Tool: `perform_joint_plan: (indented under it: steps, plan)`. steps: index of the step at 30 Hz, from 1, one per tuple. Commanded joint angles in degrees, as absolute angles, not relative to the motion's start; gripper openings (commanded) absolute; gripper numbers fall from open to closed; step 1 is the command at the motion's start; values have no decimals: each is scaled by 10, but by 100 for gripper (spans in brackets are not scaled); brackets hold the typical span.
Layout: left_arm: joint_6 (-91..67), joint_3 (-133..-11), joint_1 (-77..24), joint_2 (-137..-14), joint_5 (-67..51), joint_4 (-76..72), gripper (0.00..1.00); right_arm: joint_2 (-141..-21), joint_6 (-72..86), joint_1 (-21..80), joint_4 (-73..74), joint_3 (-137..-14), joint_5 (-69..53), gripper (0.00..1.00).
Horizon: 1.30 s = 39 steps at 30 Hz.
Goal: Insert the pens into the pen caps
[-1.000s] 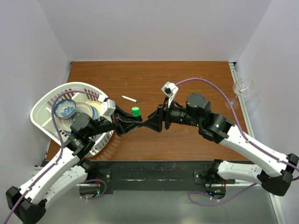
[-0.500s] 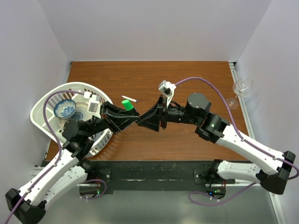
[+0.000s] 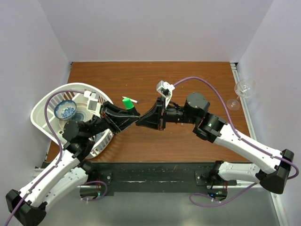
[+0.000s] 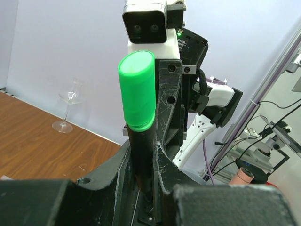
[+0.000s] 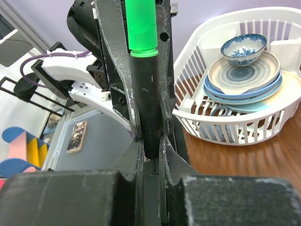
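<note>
Just right of the white dish rack (image 3: 41, 104), the left gripper (image 3: 135, 118) pinches the black marker (image 5: 148, 103) by its barrel. The green cap (image 3: 128, 104) sits on the marker's end. Farther right of the rack, the right gripper (image 3: 141, 123) is pressed tight onto the same barrel.
</note>
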State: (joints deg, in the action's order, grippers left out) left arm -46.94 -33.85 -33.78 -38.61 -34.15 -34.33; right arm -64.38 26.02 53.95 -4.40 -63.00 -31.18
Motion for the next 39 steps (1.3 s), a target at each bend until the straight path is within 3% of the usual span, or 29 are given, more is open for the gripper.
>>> perform_joint_plan:
  steps: [1, 7, 9, 26, 29, 30, 32, 34, 36, 37, 39]
  plan:
    - [-443, -345, -337, -389, -331, -349, 4, -635, 273, 544, -84, -630, -308, 0]
    - [-425, -357, -337, -381, -314, -316, 36, -634, 279, 544, -74, -620, -317, 0]
    - [-423, -358, -337, -378, -306, -311, 40, -632, 279, 544, -69, -616, -316, 0]
    - [-416, -381, -337, -374, -272, -290, 43, -620, 279, 544, -55, -597, -323, 0]
    - [-417, -381, -337, -374, -277, -290, 32, -617, 280, 544, -56, -594, -320, 0]
    - [-418, -379, -337, -374, -279, -293, 17, -617, 281, 544, -55, -595, -319, 0]
    - [-422, -378, -337, -375, -282, -294, 1, -617, 281, 545, -52, -596, -315, 0]
    - [-424, -377, -337, -376, -287, -294, 0, -617, 283, 545, -48, -601, -309, 6]
    - [-426, -376, -337, -376, -290, -294, 0, -623, 289, 544, -51, -605, -313, 20]
    - [-426, -375, -337, -376, -292, -294, 0, -626, 289, 544, -51, -613, -316, 34]
    - [-427, -375, -337, -376, -297, -294, 0, -635, 291, 544, -50, -623, -319, 41]
